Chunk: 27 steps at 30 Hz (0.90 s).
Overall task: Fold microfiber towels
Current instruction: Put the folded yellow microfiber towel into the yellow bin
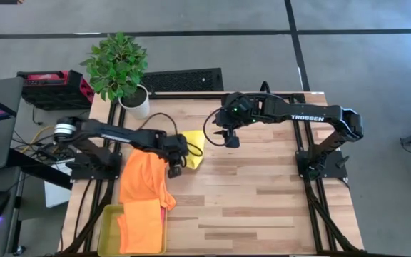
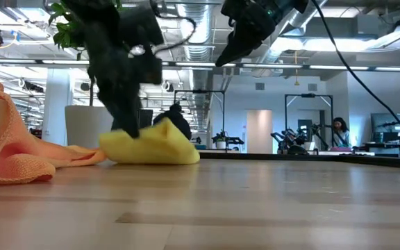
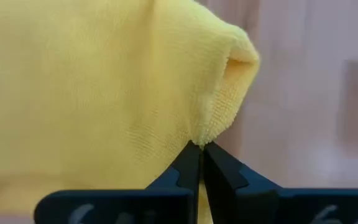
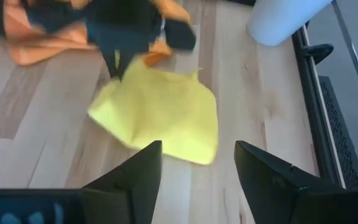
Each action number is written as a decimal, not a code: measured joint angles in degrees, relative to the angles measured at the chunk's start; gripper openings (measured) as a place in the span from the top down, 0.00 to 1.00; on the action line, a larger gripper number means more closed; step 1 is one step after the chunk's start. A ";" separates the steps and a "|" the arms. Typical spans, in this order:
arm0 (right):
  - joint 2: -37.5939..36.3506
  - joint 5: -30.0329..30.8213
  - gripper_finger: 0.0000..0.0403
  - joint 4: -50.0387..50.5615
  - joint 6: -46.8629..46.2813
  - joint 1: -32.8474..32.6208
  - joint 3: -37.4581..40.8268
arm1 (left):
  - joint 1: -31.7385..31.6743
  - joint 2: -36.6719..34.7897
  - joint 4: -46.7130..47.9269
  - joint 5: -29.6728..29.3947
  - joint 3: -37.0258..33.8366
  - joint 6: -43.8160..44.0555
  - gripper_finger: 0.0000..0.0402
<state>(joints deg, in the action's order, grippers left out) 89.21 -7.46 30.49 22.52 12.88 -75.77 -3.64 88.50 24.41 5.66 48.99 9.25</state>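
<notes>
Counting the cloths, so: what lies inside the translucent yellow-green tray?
An orange microfiber towel fills the translucent yellow-green tray, draping over its rim onto the wooden table. A pink edge peeks out beside it; anything beneath is hidden.

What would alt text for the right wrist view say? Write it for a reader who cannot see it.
A crumpled yellow towel lies on the wooden table, seen past the right tool, whose two dark fingers stand open above it. Beyond it, the dark left tool grips the towel's far edge, with an orange towel behind.
</notes>
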 joint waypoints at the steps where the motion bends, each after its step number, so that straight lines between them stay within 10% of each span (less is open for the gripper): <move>1: 0.00 0.00 0.44 0.33 0.19 0.00 0.00 | 0.46 -1.68 1.72 0.40 0.00 2.11 1.00; 12: 0.02 -0.01 0.44 3.24 0.43 0.00 -0.02 | 12.50 -18.52 12.73 3.18 -0.02 23.52 1.00; 27: 0.02 -0.15 0.44 3.57 -5.94 0.00 -0.02 | 40.33 -23.40 14.38 2.56 0.07 53.83 1.00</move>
<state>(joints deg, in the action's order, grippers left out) 89.23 -7.61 34.06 16.58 12.88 -75.79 36.69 65.10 38.79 8.22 49.06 63.08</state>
